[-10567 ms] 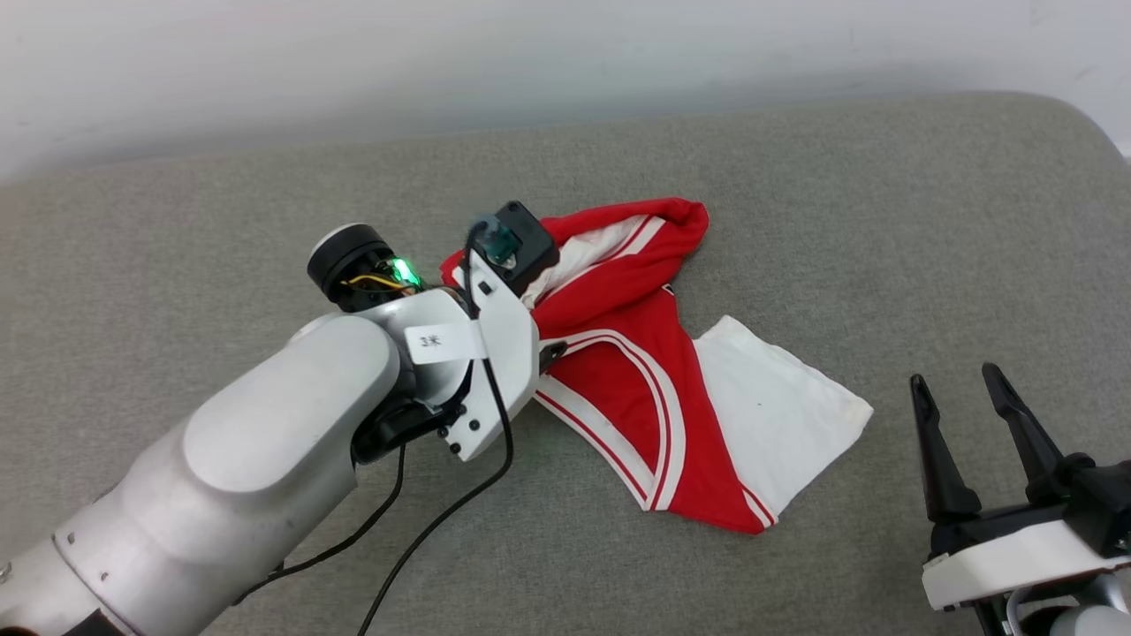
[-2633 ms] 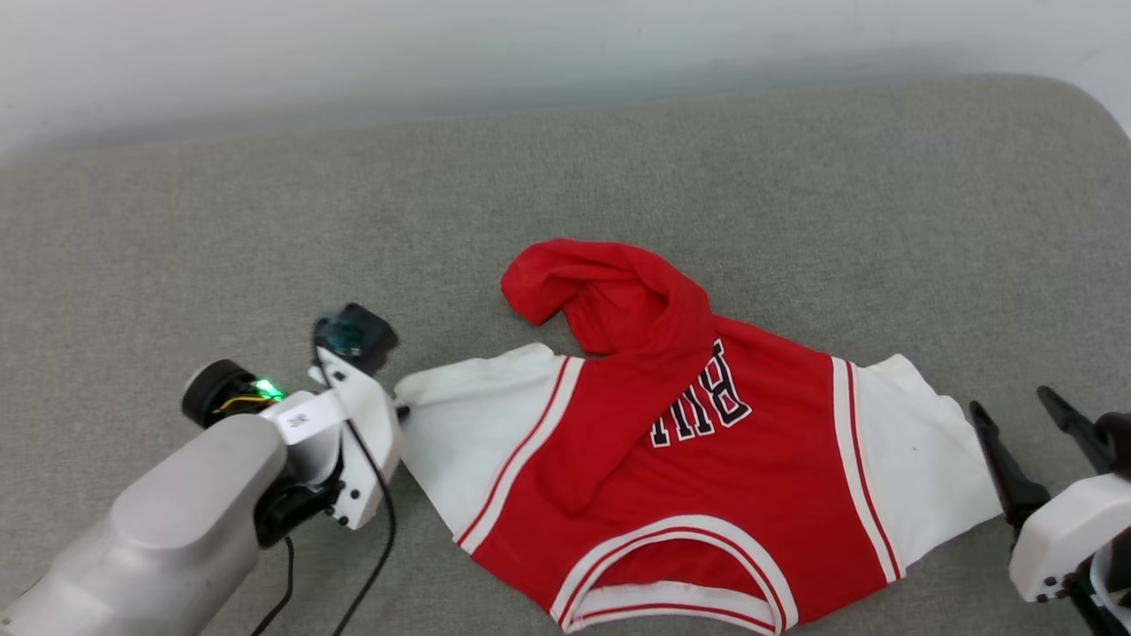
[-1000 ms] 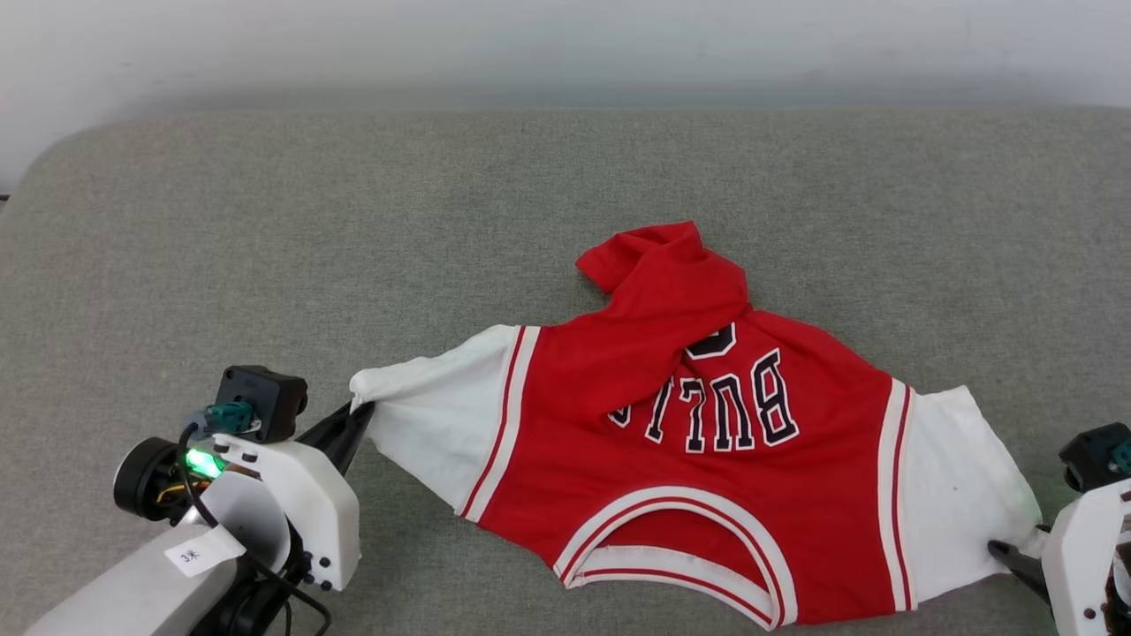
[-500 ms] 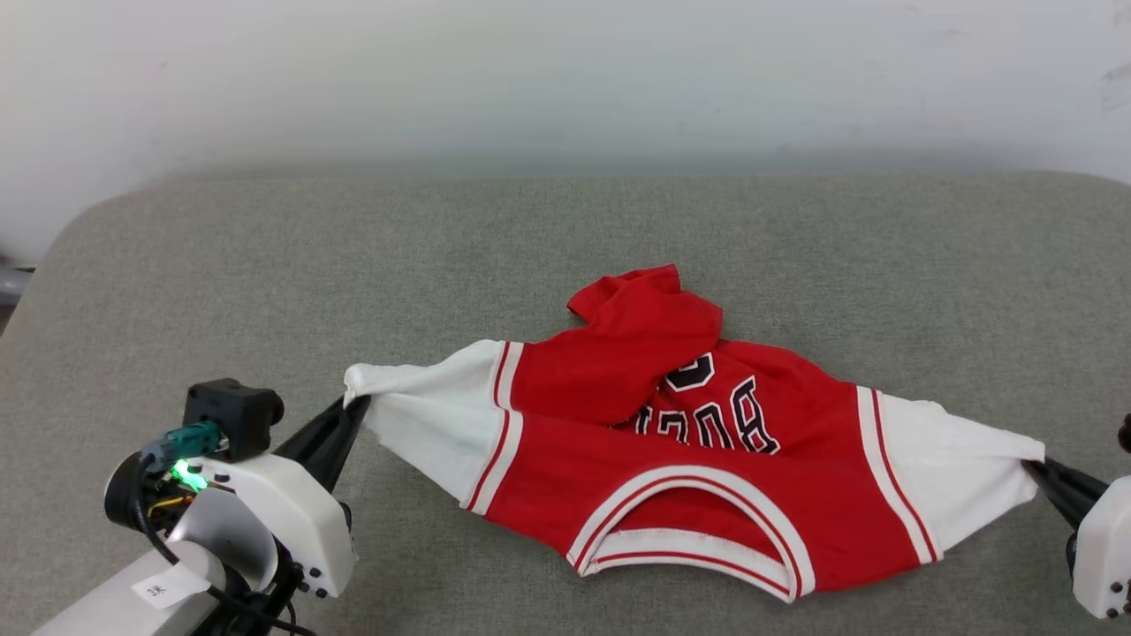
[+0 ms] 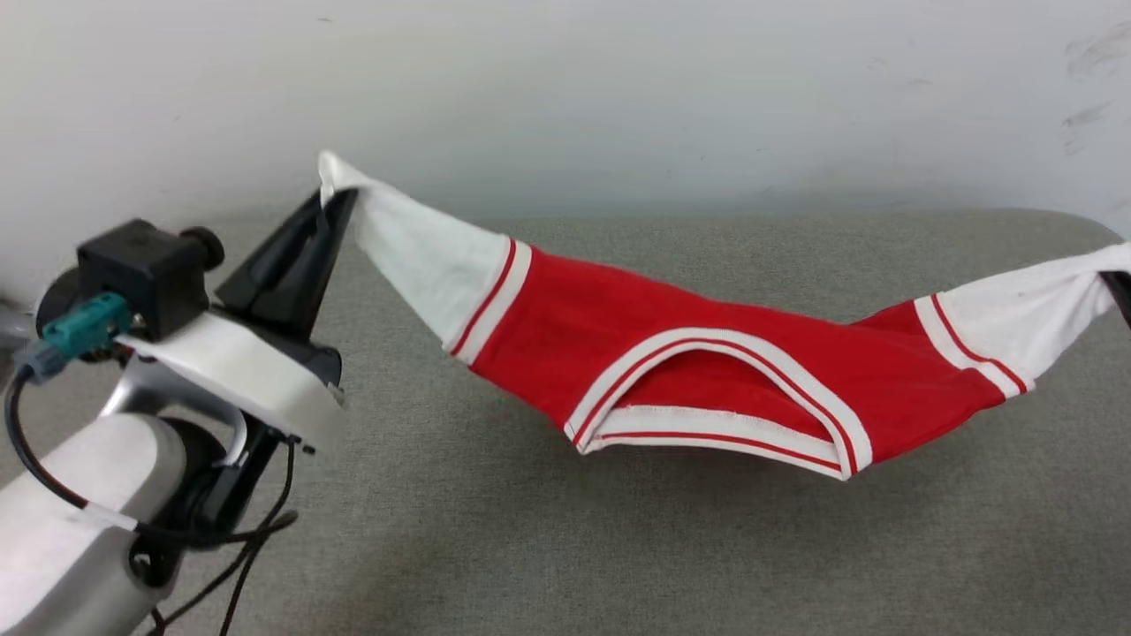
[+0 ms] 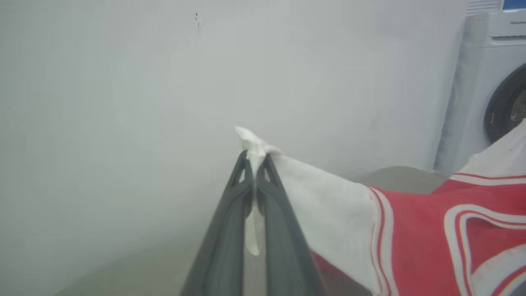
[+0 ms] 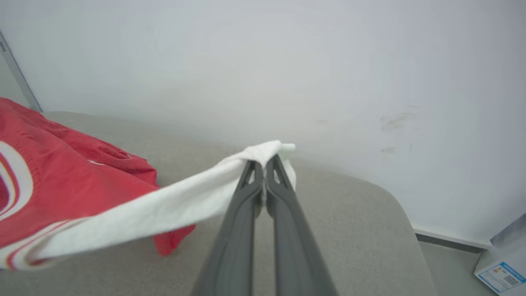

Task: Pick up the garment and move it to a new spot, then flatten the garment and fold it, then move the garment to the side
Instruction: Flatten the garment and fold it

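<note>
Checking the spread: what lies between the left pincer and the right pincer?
The red jersey T-shirt, sagging from left pincer to right pincer by its white sleeves; head view shows it.

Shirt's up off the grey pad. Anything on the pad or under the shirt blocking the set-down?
Nothing visible. The garment hangs slung between the left gripper and the right gripper, each shut on a white sleeve tip. In the head view, the grey pad beneath it shows bare fabric.

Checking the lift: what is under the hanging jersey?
Grey padded surface, shadowed by the jersey. The stretch behind its sagging red front is covered, so contact cannot be told.
</note>
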### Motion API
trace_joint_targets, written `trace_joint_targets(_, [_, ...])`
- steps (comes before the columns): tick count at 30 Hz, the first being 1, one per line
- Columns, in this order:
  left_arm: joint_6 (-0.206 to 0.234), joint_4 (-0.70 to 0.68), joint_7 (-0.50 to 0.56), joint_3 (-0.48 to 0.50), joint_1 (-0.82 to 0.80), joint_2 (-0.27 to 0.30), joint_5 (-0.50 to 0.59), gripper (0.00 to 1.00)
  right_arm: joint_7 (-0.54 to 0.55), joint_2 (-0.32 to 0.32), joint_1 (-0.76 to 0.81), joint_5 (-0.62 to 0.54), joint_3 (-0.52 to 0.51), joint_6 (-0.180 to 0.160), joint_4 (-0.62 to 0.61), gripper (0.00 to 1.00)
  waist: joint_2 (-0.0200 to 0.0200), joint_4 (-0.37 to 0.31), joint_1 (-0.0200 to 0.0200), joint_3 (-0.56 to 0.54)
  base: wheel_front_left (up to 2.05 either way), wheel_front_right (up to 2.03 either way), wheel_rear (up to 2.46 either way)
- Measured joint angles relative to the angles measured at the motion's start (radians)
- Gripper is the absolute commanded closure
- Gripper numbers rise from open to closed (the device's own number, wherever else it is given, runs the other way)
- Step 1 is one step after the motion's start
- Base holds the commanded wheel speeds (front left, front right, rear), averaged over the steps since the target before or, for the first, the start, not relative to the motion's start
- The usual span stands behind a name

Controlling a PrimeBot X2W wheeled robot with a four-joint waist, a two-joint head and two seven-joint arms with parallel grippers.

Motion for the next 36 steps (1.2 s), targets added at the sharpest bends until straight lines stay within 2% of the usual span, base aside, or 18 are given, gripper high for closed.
trace_joint_targets(8, [-0.037, -0.006, 0.024, 0.024, -0.216, -0.057, 0.053, 1.00, 0.075, 0.067, -0.134, -0.066, -0.066, 0.000, -0.165, 1.00, 0.0000, 0.002, 0.0000, 0.017, 0.00, 0.00, 0.00])
trace_joint_targets(17, [-0.085, 0.076, 0.048, 0.035, -0.438, -0.139, 0.091, 1.00, 0.099, 0.073, -0.388, -0.098, -0.021, 0.000, -0.174, 1.00, 0.0000, -0.005, 0.0000, 0.068, 0.00, 0.00, 0.00])
trace_joint_targets(25, [-0.125, 0.199, 0.038, 0.055, -0.605, -0.198, 0.101, 1.00, 0.088, 0.084, -0.630, -0.113, 0.045, 0.000, -0.067, 1.00, 0.0000, -0.013, 0.0001, 0.162, 0.00, 0.00, 0.00])
trace_joint_targets(36, [-0.195, 0.458, 0.023, 0.080, -0.915, -0.274, 0.148, 1.00, 0.016, 0.115, -1.052, -0.169, 0.109, 0.000, 0.210, 1.00, 0.0000, -0.023, 0.0002, 0.364, 0.00, 0.00, 0.00])
